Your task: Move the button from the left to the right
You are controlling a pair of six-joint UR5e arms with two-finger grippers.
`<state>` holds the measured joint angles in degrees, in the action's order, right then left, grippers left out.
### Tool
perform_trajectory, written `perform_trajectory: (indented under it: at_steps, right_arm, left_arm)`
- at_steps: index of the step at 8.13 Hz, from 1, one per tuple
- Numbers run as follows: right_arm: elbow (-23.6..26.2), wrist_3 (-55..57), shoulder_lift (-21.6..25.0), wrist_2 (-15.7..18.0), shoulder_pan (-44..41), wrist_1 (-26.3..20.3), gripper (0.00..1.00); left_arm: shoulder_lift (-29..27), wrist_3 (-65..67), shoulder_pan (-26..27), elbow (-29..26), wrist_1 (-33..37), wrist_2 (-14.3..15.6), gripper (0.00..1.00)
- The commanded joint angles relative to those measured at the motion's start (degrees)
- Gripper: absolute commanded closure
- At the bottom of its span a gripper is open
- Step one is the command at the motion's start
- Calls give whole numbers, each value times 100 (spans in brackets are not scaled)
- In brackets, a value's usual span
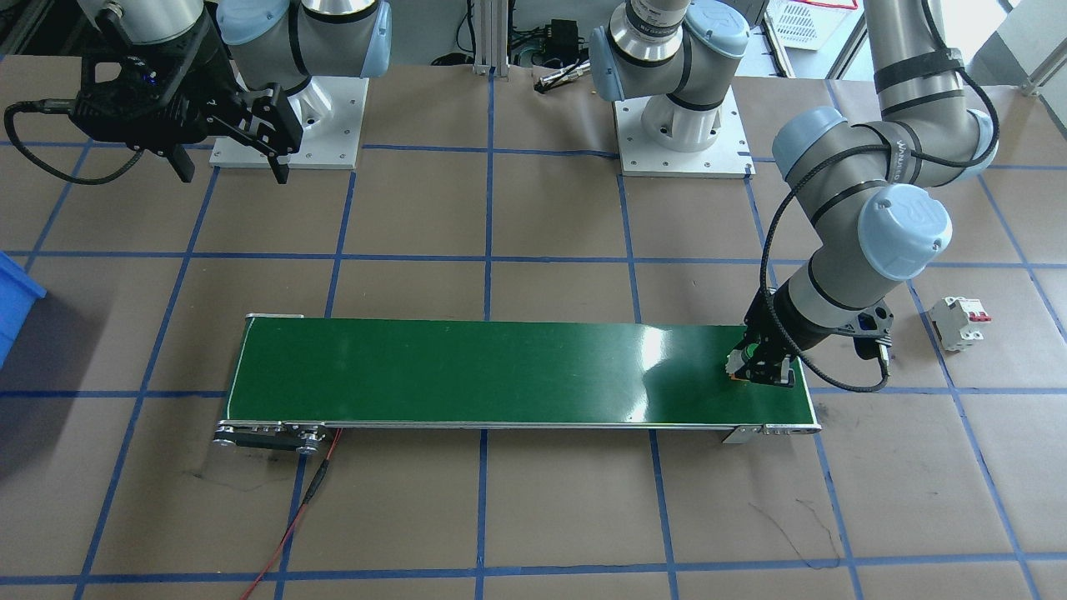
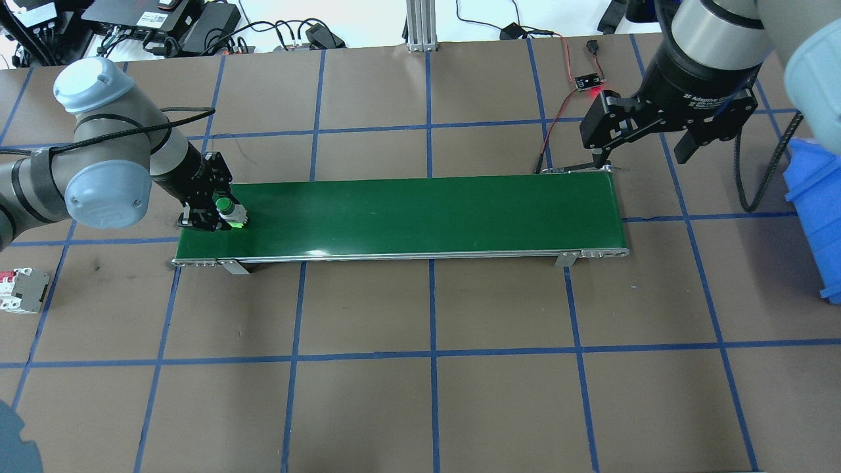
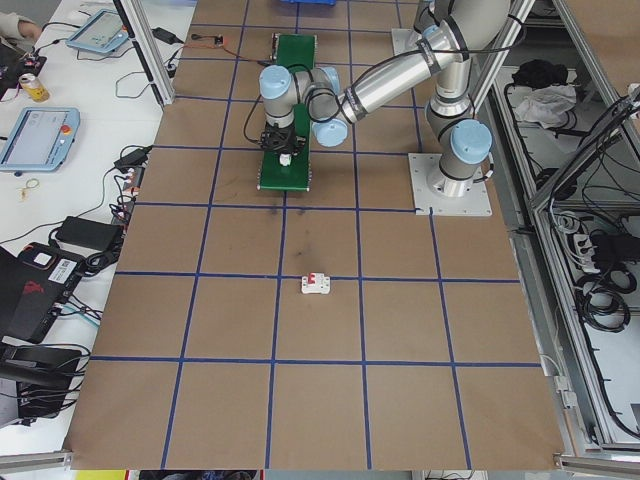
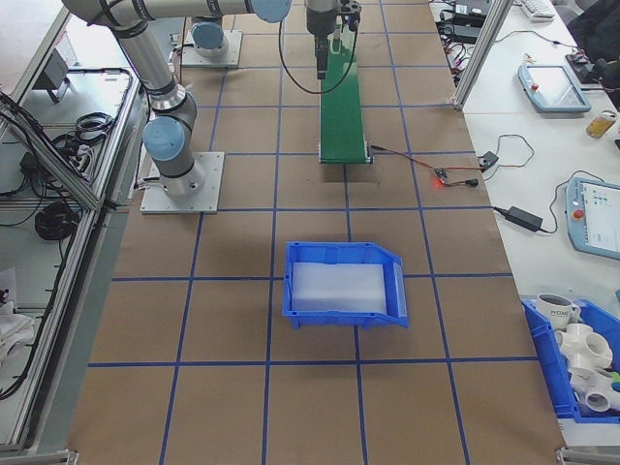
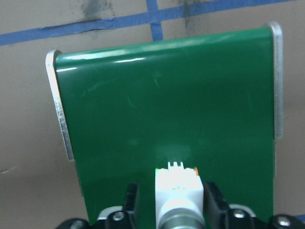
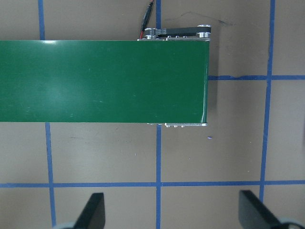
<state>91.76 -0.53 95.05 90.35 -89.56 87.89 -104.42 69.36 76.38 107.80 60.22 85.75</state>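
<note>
**Left claw is open around the button at the belt's left end**

Front-facing view: the left gripper (image 1: 763, 367) is down on the long green conveyor belt (image 1: 500, 373), at the end on this view's right, its fingers open around the small white plastic button with an orange base (image 1: 737, 366). The right gripper (image 1: 233, 154) hangs high above the brown papered table (image 1: 533, 517), fingers spread, holding nothing. A white circuit breaker with red toggles (image 1: 959, 322) lies on the table beyond the belt's end.

Overhead view: the left gripper (image 2: 211, 215) sits at the belt's (image 2: 420, 217) left end with the button (image 2: 235, 215) between its fingers. The right gripper (image 2: 640, 141) hovers over the far right corner of the belt, wide apart. A blue plastic bin (image 2: 815, 217) stands at the right edge.

Left side view: the breaker (image 3: 317, 285) lies well apart from the belt (image 3: 285, 170).

Left wrist view: the button (image 5: 177, 183) is loose between two black fingers (image 5: 131, 200), touching the belt.

Right wrist view: the spread fingertips (image 6: 93, 212) frame bare table beside the belt's end (image 6: 143, 81).
</note>
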Motion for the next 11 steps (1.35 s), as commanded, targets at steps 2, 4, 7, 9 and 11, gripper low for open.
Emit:
perform_trajectory:
  at_steps: [2,4,7,9,11]
  right_arm:
    - [0,0,-4,0,0,0,0]
    - [8,0,-4,0,0,0,0]
    - [9,-237,-56,0,9,-70,0]
    - [104,-360,-170,0,9,-44,0]
    - [307,-360,-380,0,26,235,1]
  left_arm:
    - [-43,16,8,-5,-10,29,0]
    - [53,-44,8,-23,-10,29,0]
    - [342,-1409,61,-162,-2,791,0]
    - [720,-3052,70,-697,504,820,0]
    - [897,-4169,131,-1757,2029,820,0]
